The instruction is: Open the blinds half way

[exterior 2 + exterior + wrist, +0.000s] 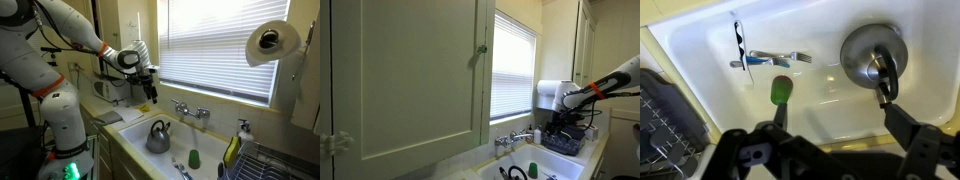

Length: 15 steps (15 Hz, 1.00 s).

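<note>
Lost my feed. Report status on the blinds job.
Gripper open, empty, over sink. Blinds fully down, untouched. Faucet stands below them.

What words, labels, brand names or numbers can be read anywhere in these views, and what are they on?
None can be read in any view.
The blinds, the kettle and the paper towel roll show no print.
The arm shows no marking sharp enough to read as text.
</note>
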{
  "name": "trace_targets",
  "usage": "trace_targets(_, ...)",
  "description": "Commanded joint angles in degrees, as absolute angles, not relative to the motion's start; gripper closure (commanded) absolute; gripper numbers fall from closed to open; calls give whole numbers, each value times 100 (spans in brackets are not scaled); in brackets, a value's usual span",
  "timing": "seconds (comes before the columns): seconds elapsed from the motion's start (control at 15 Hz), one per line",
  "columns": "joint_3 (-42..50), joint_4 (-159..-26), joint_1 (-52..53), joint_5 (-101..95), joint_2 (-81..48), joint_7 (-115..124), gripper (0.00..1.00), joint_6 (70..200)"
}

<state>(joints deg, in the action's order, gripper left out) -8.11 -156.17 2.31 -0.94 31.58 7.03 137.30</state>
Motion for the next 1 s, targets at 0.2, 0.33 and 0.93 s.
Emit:
trace_targets(0.2,-766,-15609,275,-129,3158,727,0,13711)
trace_targets(0.33,-766,-15609,275,-129,3157,727,0,13711)
trace_targets(0.93,-749,-14923,-669,-1113,1230,601,0,17097)
